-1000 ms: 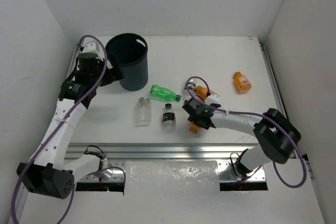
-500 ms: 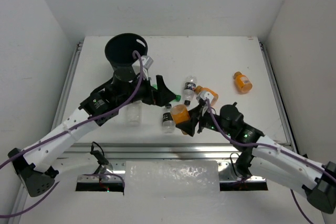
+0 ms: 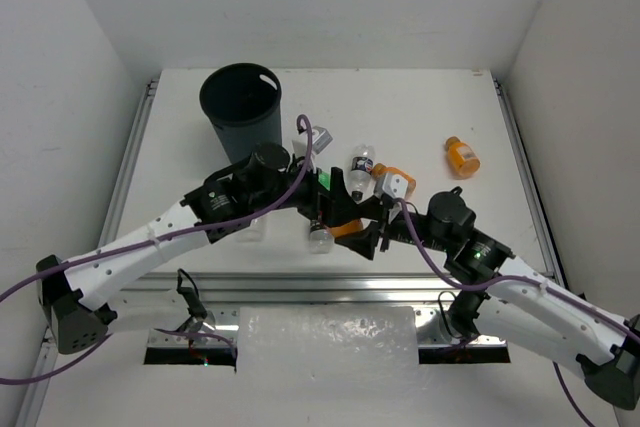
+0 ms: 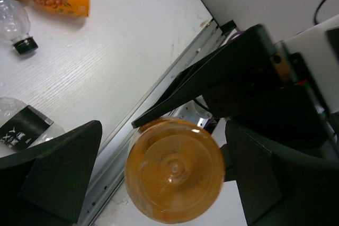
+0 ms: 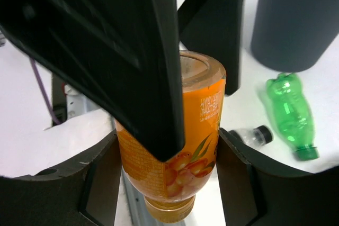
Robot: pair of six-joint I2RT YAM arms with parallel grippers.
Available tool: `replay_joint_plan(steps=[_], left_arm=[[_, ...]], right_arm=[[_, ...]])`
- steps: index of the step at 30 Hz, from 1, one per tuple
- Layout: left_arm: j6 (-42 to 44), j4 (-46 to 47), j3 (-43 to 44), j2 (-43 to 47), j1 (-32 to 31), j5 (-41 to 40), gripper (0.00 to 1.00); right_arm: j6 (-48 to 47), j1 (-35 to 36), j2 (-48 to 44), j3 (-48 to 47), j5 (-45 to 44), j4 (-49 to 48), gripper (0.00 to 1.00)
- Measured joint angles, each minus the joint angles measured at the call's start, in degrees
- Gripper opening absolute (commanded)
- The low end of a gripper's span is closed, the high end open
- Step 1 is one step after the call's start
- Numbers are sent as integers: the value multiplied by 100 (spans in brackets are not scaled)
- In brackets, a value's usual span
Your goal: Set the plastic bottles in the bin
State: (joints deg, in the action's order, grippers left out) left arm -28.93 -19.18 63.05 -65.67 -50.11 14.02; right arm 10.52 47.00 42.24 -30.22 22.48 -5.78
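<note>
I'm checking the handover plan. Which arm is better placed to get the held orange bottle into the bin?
Left, most likely. The left gripper stands open around the base of the orange bottle that the right gripper holds, and the bin stands on the left side, nearer that arm.

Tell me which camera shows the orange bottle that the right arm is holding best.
The right wrist view: the orange bottle fills the middle of the frame, with its label, side and cap showing. The left wrist view shows only its round base, end on. The top external view shows just an orange sliver, mostly hidden.
</note>
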Motion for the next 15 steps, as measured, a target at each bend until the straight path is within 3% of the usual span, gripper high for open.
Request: replay_joint_plan(steps=[3, 5, 7, 8, 9, 11, 12, 13, 15], left_arm=[[2, -164, 0, -26, -42, -125, 91], [-7, -166, 17, -28, -50, -162, 79], [-44, -136, 31, -31, -57, -76, 42], [-55, -120, 44, -35, -63, -61, 12], [7, -114, 50, -46, -87, -79, 0], [0, -129, 74, -72, -83, -70, 0], [2, -157, 118, -96, -83, -114, 0], [13, -195, 168, -114, -83, -175, 0], [-11, -380, 330, -131, -87, -463, 0]], right_arm=[[-103, 0, -15, -122, -129, 15, 14], [-177, 0, -7, -186, -179, 114, 14], [-227, 2, 9, -214, -273, 186, 17], [-256, 0, 37, -221, -286, 203, 20], [-284, 0, 59, -227, -293, 203, 31], [-282, 0, 63, -229, -299, 199, 52], [-271, 0, 61, -229, -315, 195, 79], [-260, -2, 55, -229, -334, 184, 97], [-236, 4, 7, -227, -562, 131, 99]])
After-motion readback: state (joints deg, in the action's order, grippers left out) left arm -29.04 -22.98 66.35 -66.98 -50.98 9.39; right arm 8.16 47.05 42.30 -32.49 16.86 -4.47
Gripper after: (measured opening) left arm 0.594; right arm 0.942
